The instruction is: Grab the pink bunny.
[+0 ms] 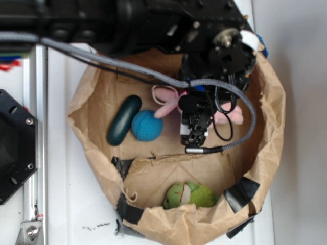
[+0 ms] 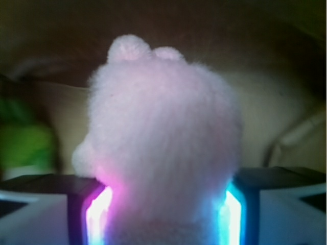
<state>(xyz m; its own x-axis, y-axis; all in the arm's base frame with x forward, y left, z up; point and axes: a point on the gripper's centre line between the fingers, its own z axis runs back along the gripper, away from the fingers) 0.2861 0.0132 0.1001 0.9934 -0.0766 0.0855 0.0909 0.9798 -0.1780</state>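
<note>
— What sits between the pincer (image 2: pixel 163 214) fingers?
— The pink bunny (image 2: pixel 163 143), fluffy, filling the gap; both fingers (image 2: pixel 48 204) touch its sides, glowing pink on one side, cyan on the other.
— Anything beyond?
— A blurred green plush toy (image 2: pixel 25 143) off to one side, brown paper (image 2: pixel 271 117) behind.

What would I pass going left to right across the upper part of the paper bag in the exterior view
Dark teal oblong object → blue ball → pink bunny, partly hidden under the gripper, whose jaws press against both of its sides in the wrist view.
</note>
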